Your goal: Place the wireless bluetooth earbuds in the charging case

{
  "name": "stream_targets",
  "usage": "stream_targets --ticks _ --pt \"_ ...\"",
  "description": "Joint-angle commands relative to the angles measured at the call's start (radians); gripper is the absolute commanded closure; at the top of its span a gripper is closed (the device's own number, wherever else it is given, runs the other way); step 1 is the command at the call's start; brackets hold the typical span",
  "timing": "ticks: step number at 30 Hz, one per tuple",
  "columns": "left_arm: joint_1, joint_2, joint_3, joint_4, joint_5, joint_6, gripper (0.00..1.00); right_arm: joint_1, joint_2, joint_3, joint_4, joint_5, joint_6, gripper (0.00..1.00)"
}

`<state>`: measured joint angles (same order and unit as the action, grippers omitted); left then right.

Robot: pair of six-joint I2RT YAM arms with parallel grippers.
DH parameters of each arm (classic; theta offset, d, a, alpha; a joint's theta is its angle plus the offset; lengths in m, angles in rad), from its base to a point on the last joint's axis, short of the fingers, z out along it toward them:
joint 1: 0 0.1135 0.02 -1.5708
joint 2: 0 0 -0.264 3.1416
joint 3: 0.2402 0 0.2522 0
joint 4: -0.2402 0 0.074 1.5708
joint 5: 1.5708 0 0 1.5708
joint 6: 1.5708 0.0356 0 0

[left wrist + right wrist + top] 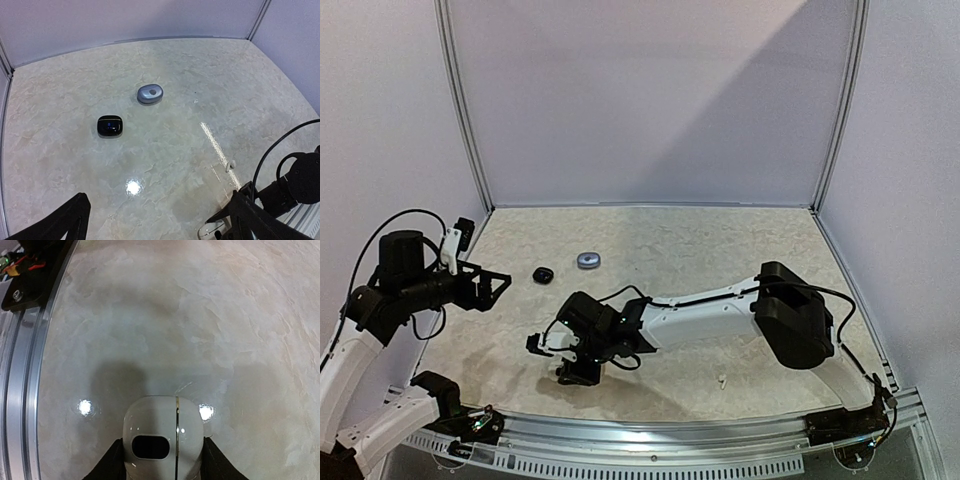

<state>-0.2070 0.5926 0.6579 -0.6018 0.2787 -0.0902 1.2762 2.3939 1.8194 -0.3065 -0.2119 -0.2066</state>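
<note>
My right gripper [163, 460] is low over the table near the front, its black fingers [107, 462] pressed against both sides of a white charging case [162, 432] with a dark oval window and a seam. In the top view this gripper [565, 355] sits left of centre. A tiny white earbud [231, 164] lies loose on the table, and in the top view that earbud [722, 381] is near the front edge. My left gripper [157, 212] hangs open and empty above the left side of the table [490, 285].
A black pebble-like case [109, 125] and a silvery-grey one [150, 93] lie further back on the marble tabletop [200, 75]; in the top view the black case [543, 274] and the grey case [587, 260] sit side by side. White walls enclose the table. A metal rail [22, 365] runs along the near edge.
</note>
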Motion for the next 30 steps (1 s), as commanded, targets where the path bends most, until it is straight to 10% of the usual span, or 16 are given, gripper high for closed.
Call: stream_targets --ticks 1,11,23,30 --pt "0.022 -0.01 -0.011 0.014 0.012 -0.028 0.01 0.006 0.036 0.012 -0.045 -0.007 -0.025 0.64" --pt "0.043 -0.008 0.007 0.025 0.044 -0.114 0.02 0.004 -0.104 -0.006 0.062 0.17 -0.08 0.77" --pt "0.034 0.033 0.142 0.14 0.55 -0.165 0.01 0.006 -0.41 -0.054 0.258 0.497 -0.391 0.8" --pt "-0.02 0.118 0.211 0.176 0.596 -0.228 0.01 0.03 -0.465 -0.074 0.366 0.539 -0.539 0.77"
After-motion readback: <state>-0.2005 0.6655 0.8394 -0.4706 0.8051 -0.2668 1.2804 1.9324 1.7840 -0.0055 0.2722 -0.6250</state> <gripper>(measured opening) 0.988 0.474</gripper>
